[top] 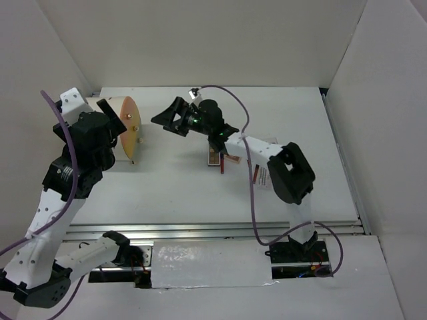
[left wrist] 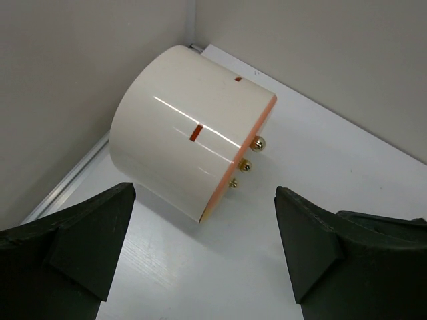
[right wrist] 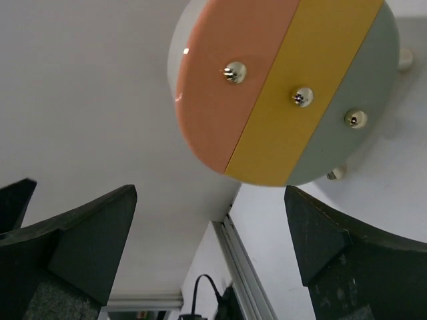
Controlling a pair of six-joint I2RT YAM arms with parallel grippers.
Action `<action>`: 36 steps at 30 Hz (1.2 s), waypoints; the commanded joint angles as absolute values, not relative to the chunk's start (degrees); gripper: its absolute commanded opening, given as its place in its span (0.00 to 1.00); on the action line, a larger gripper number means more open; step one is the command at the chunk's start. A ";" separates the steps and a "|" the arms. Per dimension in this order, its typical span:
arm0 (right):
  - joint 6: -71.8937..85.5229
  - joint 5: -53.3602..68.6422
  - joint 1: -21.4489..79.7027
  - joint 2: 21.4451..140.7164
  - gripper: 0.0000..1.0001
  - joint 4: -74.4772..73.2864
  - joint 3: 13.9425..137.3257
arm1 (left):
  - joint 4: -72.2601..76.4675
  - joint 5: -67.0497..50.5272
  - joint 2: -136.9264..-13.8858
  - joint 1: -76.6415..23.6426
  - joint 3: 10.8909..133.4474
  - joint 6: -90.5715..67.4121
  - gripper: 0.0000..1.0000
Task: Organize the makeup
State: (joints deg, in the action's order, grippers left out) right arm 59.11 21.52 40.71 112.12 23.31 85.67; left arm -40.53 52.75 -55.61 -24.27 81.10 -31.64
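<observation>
- White walls (top: 200, 40) box in the scene on three sides, plain and bare, well beyond both sets of jaws.
- The table (top: 200, 200) is white too, and a metal rail (top: 200, 230) runs across its near edge, behind both grippers.
- Biggest object out there is the white cylinder (top: 127, 127). It lies on its side in the far left corner, dead ahead of the left jaws.
- From the left wrist, the cylinder (left wrist: 187, 140) shows a glossy shell with two small orange slots and a peach rim.
- From the right wrist, the cylinder (right wrist: 280, 87) shows its round face straight ahead of those jaws. The face is split into peach, yellow and grey-green fronts, each with one shiny knob (right wrist: 302, 97).
- Left gripper (left wrist: 205, 193): jaws spread wide, nothing between them, the cylinder just beyond the fingertips and apart from them.
- Right gripper (top: 172, 117): jaws wide apart as well, holding nothing. They point left at the cylinder, well short of it.
- The makeup (top: 220, 160) is a small cluster on the table behind the right jaws, partly hidden under that arm. A dark-red tube and a pale flat piece show, and the rest is too small to tell.
- A packet (top: 261, 177) with red print lies on the table, partly under the right arm, too small to read.
</observation>
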 commanded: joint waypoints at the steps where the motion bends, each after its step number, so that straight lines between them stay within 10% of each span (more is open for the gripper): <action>1: 65.91 19.25 42.36 119.42 1.00 31.73 95.86 | -35.60 53.09 -51.78 -20.49 77.11 -31.20 0.99; 8: 69.17 18.90 44.47 139.29 0.99 28.74 120.57 | -31.64 44.21 -47.20 -12.39 70.75 -31.20 0.99; 36: 72.07 16.35 45.79 149.76 0.69 29.26 130.61 | -29.88 37.62 -44.21 -9.23 69.61 -31.02 0.99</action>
State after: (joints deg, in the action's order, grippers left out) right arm 71.40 16.75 45.10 149.29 25.87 127.85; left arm -32.51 38.17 -44.60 -9.76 69.84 -31.55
